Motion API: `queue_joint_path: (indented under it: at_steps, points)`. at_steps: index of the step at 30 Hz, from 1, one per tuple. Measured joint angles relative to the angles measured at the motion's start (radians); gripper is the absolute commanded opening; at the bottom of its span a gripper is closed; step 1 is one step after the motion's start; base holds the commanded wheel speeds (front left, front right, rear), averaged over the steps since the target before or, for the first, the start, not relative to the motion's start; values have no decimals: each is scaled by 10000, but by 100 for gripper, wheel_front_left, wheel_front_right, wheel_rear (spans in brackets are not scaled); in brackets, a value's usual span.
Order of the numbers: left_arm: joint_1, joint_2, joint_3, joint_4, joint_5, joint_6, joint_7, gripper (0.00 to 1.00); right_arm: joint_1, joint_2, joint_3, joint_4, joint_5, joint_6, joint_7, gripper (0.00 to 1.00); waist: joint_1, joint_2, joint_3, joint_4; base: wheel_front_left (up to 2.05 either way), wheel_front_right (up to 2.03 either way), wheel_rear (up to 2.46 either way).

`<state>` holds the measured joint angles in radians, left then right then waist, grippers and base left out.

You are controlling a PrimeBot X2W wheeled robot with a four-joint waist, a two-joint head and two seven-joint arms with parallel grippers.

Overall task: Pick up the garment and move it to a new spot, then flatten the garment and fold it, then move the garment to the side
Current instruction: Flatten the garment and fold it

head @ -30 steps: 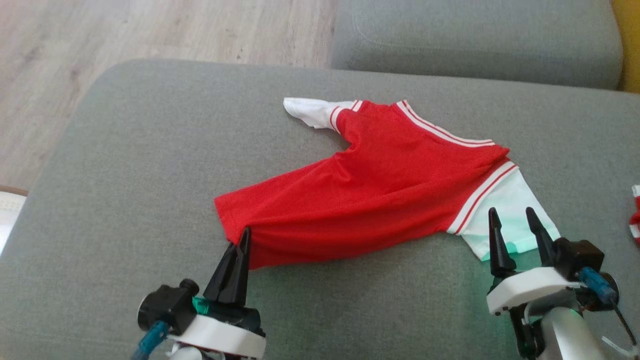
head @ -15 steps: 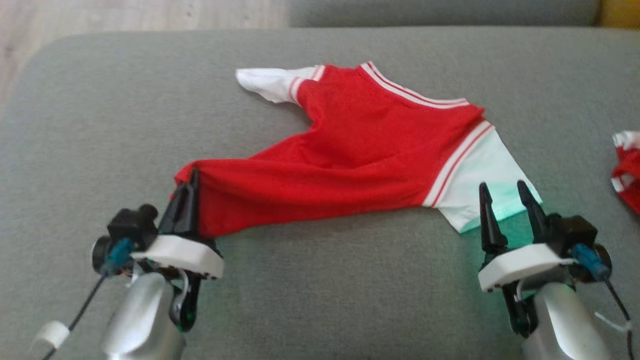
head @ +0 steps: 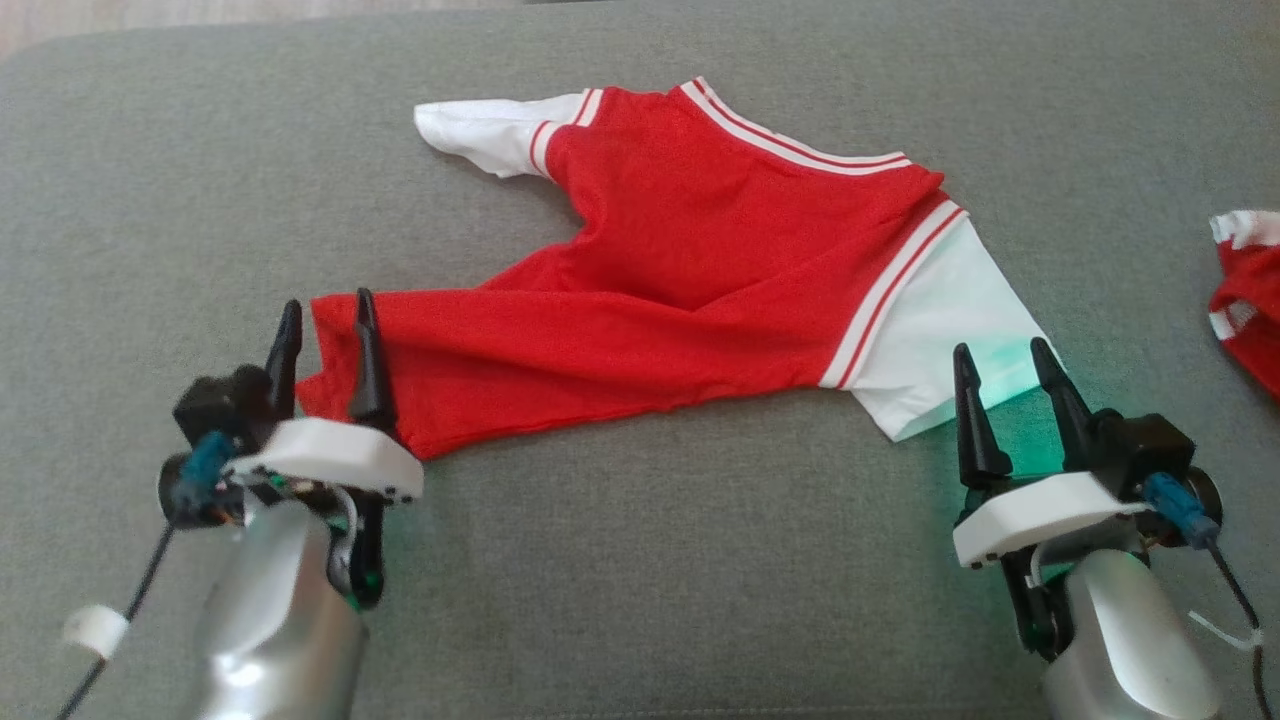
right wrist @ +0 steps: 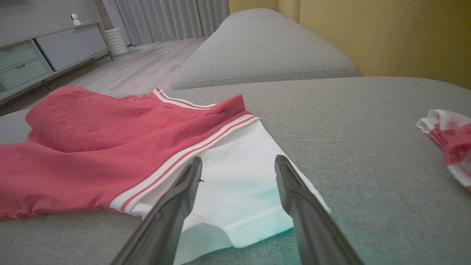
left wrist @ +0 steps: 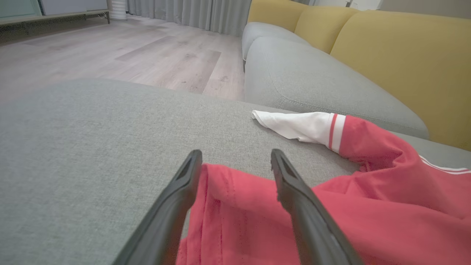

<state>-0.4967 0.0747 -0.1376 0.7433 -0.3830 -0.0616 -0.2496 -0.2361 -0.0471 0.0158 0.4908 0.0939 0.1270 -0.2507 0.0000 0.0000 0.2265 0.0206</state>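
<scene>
At the left we find the left gripper (head: 326, 302) parted and gripping nothing. The red hem corner of the garment (head: 700, 250) lies between its two fingers on the grey cushion (head: 640, 580); whether they touch the cloth we cannot tell. The garment spreads rightward, a red body with white sleeves and striped trim. At the right, the right gripper (head: 1001, 347) is likewise spread wide and empty, straddling the near white sleeve (right wrist: 239, 187), which carries a green glow. Farther right lies a second red-and-white cloth (head: 1245, 290), well apart. The left wrist view adds a wood floor (left wrist: 110, 48) and a yellow backrest (left wrist: 404, 55); the right wrist view adds a drawer cabinet (right wrist: 22, 62).
</scene>
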Motion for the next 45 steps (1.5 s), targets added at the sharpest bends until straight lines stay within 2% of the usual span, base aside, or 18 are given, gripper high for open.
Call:
queue_joint_path:
  at_steps: [3, 9, 22, 28, 35, 45]
  points:
    - [508, -159, 15, -431, 236, -107, -27, 100, 2, 0, 0, 2, 10, 0, 0, 100, 0, 0, -80, 154, 0, 0, 0]
    - [1821, -322, -359, -405, 205, -403, -25, 100, 2, 0, 130, 13, 117, 0, 0, 100, -1, 0, -257, 342, 0, 0, 0]
    - [1949, -326, -1129, -447, -600, -435, -25, 100, 2, 0, 90, 25, 107, 0, 0, 100, 0, 0, -302, 224, 0, 0, 0]
    - [1964, -326, -1191, -303, -673, 15, -25, 100, 3, 0, 75, 75, 107, 0, 0, 100, 0, 0, -388, 215, 0, 0, 0]
    - [1986, -326, -1158, -257, -579, 343, -25, 100, 5, 0, 56, 125, 107, 0, 0, 100, 0, 0, -483, 202, 0, 0, 0]
    - [2378, -326, -1179, -313, -291, 408, -25, 100, 19, 0, 40, 253, 107, 0, 0, 100, -1, 0, -672, 135, 0, 0, 0]
